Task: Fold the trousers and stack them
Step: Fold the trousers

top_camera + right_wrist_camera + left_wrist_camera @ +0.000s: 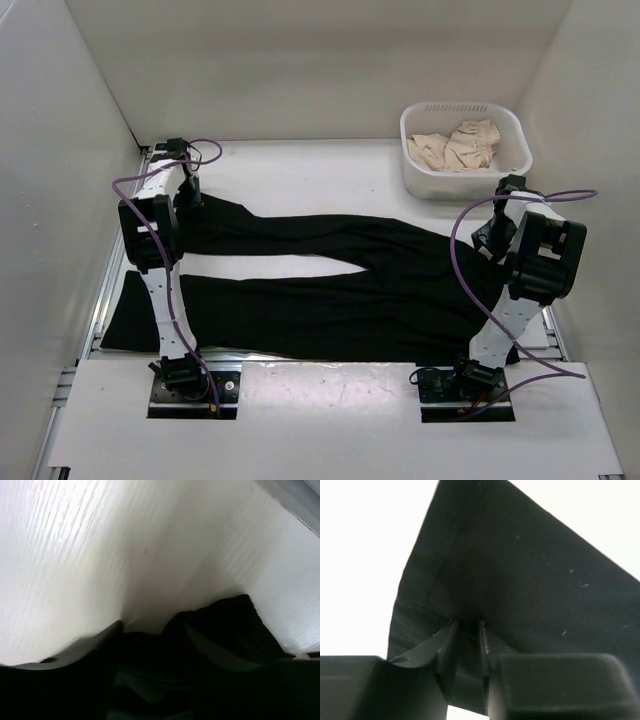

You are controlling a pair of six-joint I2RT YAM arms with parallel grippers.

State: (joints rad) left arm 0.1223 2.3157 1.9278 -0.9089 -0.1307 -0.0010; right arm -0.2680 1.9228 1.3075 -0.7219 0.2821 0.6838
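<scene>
Although the trousers (pixel 330 300) lie spread flat across the worktop (pixel 300 165), legs toward 9 o'clock and waist toward 3, no fold shows yet. The left tool (pixel 468 630) pinches the far leg's end at 10 o'clock. The right tool (pixel 152 635) straddles waist fabric, but I cannot tell whether it is clamped. All folding and stacking remain.

No text or labels readable anywhere — wrist views perhaps too dark.

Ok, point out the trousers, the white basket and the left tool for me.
trousers (pixel 400 290), top view, where the legs join.
white basket (pixel 455 185), top view, its front wall.
left tool (pixel 468 625), left wrist view, midway between its fingertips.
</scene>
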